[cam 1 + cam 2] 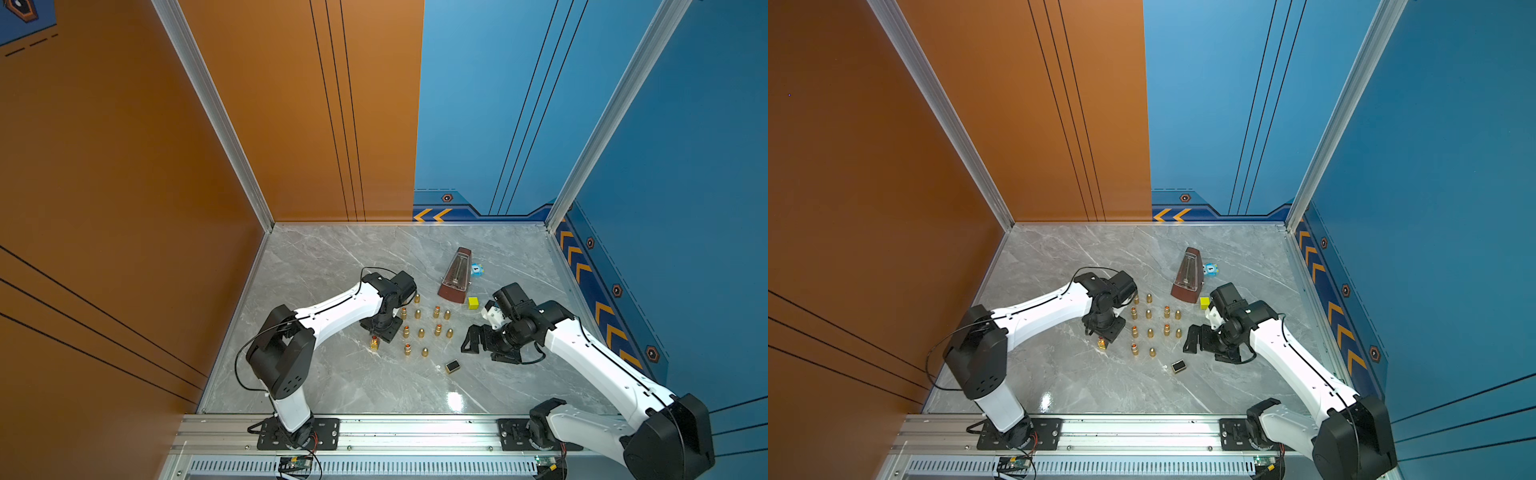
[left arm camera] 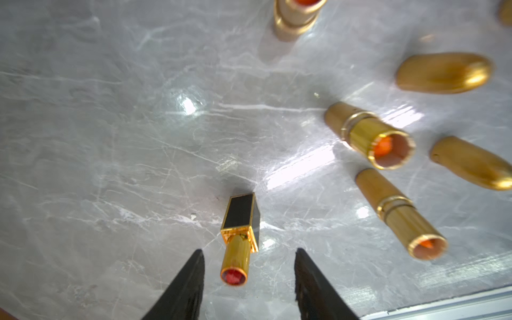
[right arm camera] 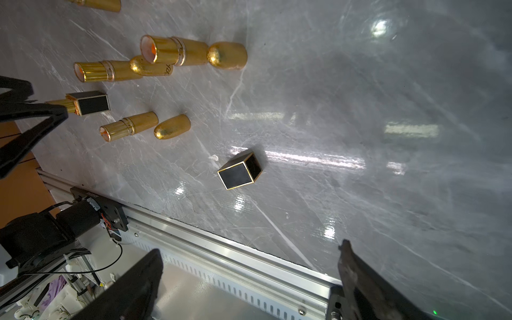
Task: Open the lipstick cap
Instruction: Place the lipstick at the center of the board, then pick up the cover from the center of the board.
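**Fig.** The black-and-gold lipstick [image 2: 240, 238] stands upright just off the rows of gold lipsticks [image 1: 421, 331], on the side nearest my left arm, with its red bullet exposed. Its square black cap [image 3: 240, 171] lies on its side off the rows' opposite near corner, well apart from it. I judge the lipstick light, rigid and glossy, so apt to slip or topple on its narrow foot; the bullet is soft and would smear. The flat faces of the black base offer the best hold. My left gripper [image 2: 248, 250] brackets the gold tube, its fingers [image 2: 191, 282] parted with bare table [image 2: 110, 138] showing on either side, touching nothing. My right gripper [image 3: 249, 246], to the right of the rows, is spread wide and empty.
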Robot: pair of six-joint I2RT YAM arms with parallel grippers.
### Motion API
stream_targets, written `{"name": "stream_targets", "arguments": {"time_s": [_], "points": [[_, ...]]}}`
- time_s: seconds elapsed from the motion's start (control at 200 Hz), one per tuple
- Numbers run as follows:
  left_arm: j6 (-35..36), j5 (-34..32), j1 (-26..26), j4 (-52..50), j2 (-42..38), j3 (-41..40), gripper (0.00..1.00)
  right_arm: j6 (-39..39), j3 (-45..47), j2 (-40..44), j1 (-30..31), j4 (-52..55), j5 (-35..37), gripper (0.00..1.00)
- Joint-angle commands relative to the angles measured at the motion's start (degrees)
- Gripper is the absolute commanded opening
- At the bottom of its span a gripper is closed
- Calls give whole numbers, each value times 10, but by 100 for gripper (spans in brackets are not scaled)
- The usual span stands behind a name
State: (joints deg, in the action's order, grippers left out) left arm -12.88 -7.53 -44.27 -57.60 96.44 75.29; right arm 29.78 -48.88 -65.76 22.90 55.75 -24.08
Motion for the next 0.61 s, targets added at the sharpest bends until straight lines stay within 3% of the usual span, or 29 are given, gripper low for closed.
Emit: {"name": "stream_targets", "arguments": {"time_s": [0.0, 0.155, 0.325, 0.601], "points": [[7, -62, -57, -11, -60, 29, 54, -6, 0, 21, -14, 26, 29, 100], [26, -99, -162, -6, -84, 38, 55, 0, 15, 39, -32, 28, 31, 100], [40, -95, -262, 25, -16, 78, 54, 9, 31, 58, -71, 29, 36, 100], [69, -32, -291, 159, 91, 92, 46, 17, 76, 96, -135, 32, 26, 100]]}}
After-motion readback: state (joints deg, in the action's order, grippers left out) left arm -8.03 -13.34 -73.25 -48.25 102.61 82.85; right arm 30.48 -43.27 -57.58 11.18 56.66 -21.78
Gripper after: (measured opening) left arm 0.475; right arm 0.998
